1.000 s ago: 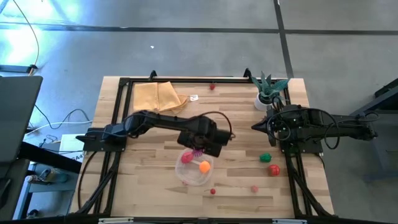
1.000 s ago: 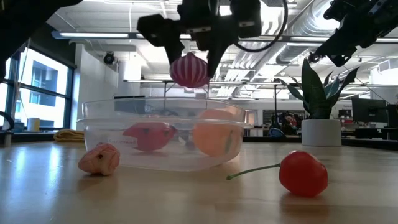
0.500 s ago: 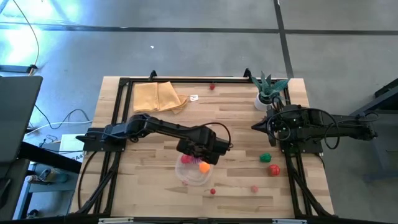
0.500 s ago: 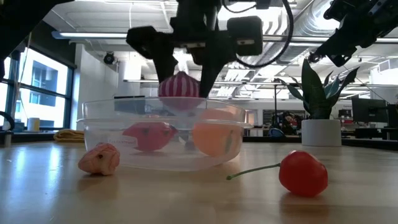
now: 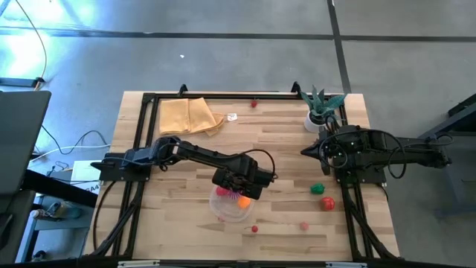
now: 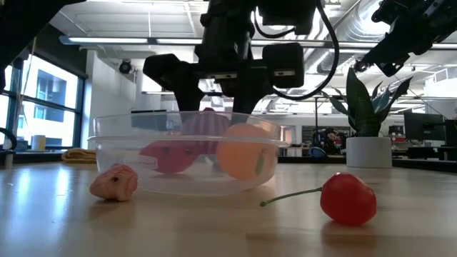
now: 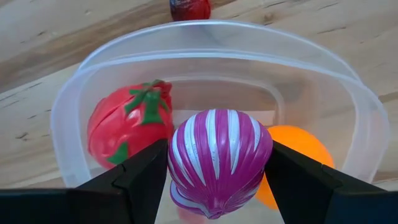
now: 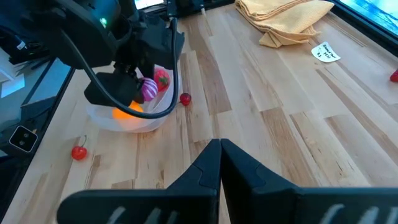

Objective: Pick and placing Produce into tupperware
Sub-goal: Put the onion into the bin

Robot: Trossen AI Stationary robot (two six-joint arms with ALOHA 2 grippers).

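My left gripper (image 5: 238,187) reaches down into the clear tupperware (image 5: 225,210), holding a magenta-and-white striped toy bulb (image 7: 219,158). In the low view the bulb (image 6: 207,128) sits below the container's rim (image 6: 186,116), between a red toy with a green top (image 7: 127,124) and an orange toy (image 7: 300,146) that lie on the container floor. The tupperware rests flat on the table. My right gripper (image 5: 306,151) waits shut over the table's right side, touching nothing; its closed fingers (image 8: 219,152) show in the right wrist view. My left gripper pinches the striped bulb's widest part (image 7: 180,163) between its two fingers (image 7: 146,174), one on each side. It comes from above, pointing down into the tupperware. The bulb is inside the container below the rim; whether it touches the floor I cannot tell.
Loose produce lies on the table: a pink piece (image 6: 114,182) beside the tupperware, a red cherry with a stem (image 6: 348,198), green (image 5: 317,188) and red (image 5: 327,202) toys to the right. A folded yellow-tan cloth (image 5: 190,115) and a potted plant (image 5: 320,108) stand at the far edge.
My left gripper has moved down and slightly toward the table's near edge, carrying the striped bulb from above the tupperware's rim into the container, between the red and orange toys. It has kept hold of the bulb.
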